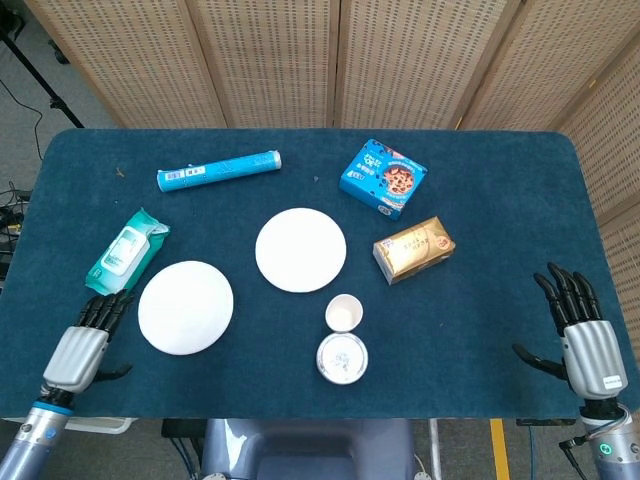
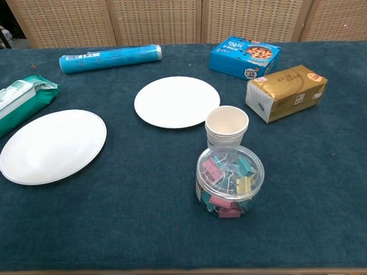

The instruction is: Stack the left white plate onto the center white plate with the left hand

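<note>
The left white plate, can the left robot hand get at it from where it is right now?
Probably yes. The left robot hand sits open just beside the left white plate, at its near-left edge, with only bare table between them. The wet wipes pack lies farther back, off the path.
</note>
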Robot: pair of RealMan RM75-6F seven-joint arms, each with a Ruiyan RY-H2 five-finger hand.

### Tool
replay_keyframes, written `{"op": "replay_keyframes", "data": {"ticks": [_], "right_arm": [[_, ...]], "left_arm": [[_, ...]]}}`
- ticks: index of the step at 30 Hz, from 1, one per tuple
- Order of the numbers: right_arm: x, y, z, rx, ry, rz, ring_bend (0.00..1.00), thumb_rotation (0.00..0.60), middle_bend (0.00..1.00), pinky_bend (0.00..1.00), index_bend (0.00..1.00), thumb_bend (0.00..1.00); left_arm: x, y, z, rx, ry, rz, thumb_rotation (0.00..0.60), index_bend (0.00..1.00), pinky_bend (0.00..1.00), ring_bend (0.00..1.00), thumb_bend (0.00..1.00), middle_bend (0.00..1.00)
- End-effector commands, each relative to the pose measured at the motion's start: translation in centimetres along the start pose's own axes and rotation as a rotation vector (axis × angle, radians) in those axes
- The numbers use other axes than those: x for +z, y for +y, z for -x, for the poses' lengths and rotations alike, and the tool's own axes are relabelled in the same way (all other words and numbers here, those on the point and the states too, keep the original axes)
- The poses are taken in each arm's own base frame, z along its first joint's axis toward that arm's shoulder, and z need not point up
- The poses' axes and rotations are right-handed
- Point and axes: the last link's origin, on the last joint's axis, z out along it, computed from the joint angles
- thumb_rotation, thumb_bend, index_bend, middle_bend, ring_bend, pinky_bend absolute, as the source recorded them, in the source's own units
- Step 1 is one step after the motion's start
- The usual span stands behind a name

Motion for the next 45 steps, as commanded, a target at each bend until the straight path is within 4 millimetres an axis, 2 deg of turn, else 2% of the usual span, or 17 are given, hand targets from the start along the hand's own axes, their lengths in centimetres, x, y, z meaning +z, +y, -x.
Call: {"op": "replay_keyframes", "data": {"ticks": [1, 15, 19, 28, 31, 40, 45], "right_arm": [[0.0, 0.1, 0.0, 0.003, -0.001, 0.003, 0.00, 0.600, 0.00, 0.00, 0.00, 0.00], [0.0, 0.2, -0.3, 0.023, 0.000, 0.003, 0.00, 0.600, 0.00, 0.00, 0.00, 0.00], [0.1, 0.3, -0.4, 0.024, -0.002, 0.009, 0.00, 0.600, 0.00, 0.00, 0.00, 0.00], [0.2, 0.5, -0.4, 0.036, -0.007, 0.014, 0.00, 0.600, 0.00, 0.00, 0.00, 0.00], [0.2, 0.5, -0.5, 0.038, -0.006, 0.014, 0.00, 0.600, 0.00, 0.00, 0.00, 0.00], [0.2, 0.5, -0.5, 0.041, -0.007, 0.013, 0.00, 0.600, 0.00, 0.00, 0.00, 0.00], [0.1, 0.5, -0.4, 0.038, -0.011, 0.015, 0.00, 0.600, 0.00, 0.00, 0.00, 0.00]], "left_arm": [[0.3, 0.5, 1.4, 0.023, -0.032, 0.016, 0.600, 0.00, 0.00, 0.00, 0.25, 0.00], [1.9, 2.5, 4.0, 0.020, -0.041, 0.054, 0.600, 0.01, 0.00, 0.00, 0.25, 0.00], [3.0, 3.5, 5.0, 0.011, -0.034, 0.067, 0.600, 0.09, 0.00, 0.00, 0.25, 0.00], [4.3, 3.6, 6.1, 0.013, -0.020, 0.055, 0.600, 0.21, 0.00, 0.00, 0.25, 0.00], [4.4, 3.7, 6.3, 0.002, -0.013, 0.055, 0.600, 0.25, 0.00, 0.00, 0.25, 0.00], [4.5, 3.3, 6.4, -0.034, 0.037, 0.047, 0.600, 0.50, 0.00, 0.00, 0.28, 0.00], [4.5, 3.1, 6.4, -0.049, 0.051, 0.036, 0.600, 0.57, 0.00, 0.00, 0.30, 0.00]]}}
